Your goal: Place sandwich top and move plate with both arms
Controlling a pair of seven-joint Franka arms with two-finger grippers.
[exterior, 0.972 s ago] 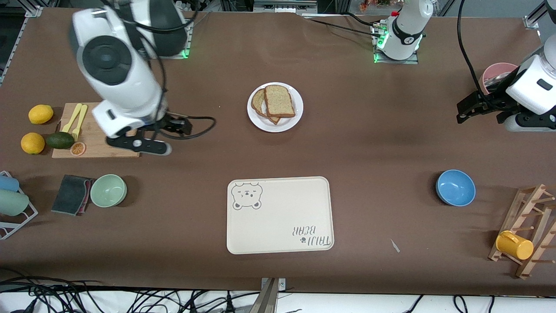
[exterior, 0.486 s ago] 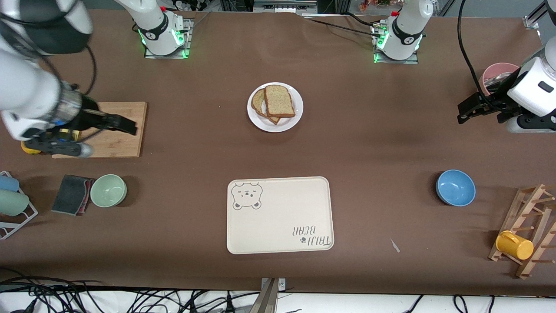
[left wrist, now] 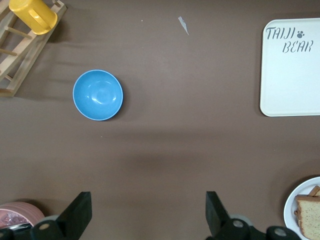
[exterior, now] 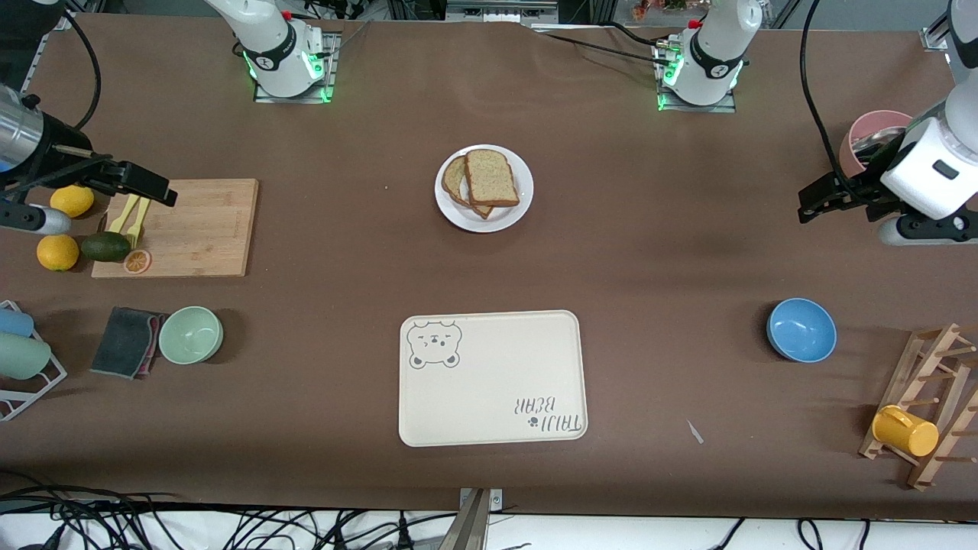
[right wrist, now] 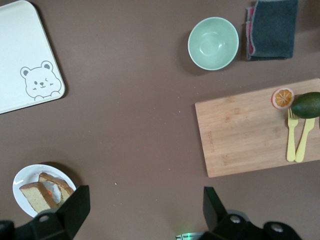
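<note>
Both tools stand open and empty. In the front view the right tool (exterior: 149, 187) hangs over the wooden cutting board (exterior: 191, 229) at the right arm's end of the desk (exterior: 688, 252), with a yellow fork and knife, an avocado (exterior: 105, 246) and two lemons (exterior: 61, 229) just by it. The left tool (exterior: 817, 202) hangs over bare desk at the left arm's end, near a pink bowl (exterior: 871, 134). Well away from both tools, midway between them, sits the plate (exterior: 484, 188), with the sandwich top (exterior: 490, 178) lying on another slice. The bear-print tray (exterior: 493, 376) lies nearer the camera than the plate.

In the left wrist view the left tool's fingers (left wrist: 80, 212) stand wide apart above brown desk; a blue bowl (left wrist: 98, 95) lies ahead of them, and the plate shows at the edge.

In the right wrist view the right tool's fingers (right wrist: 75, 206) are spread too, with the plate and its bread beside one finger, and a green bowl (right wrist: 213, 43) and a grey cloth (right wrist: 272, 27) farther ahead.
</note>
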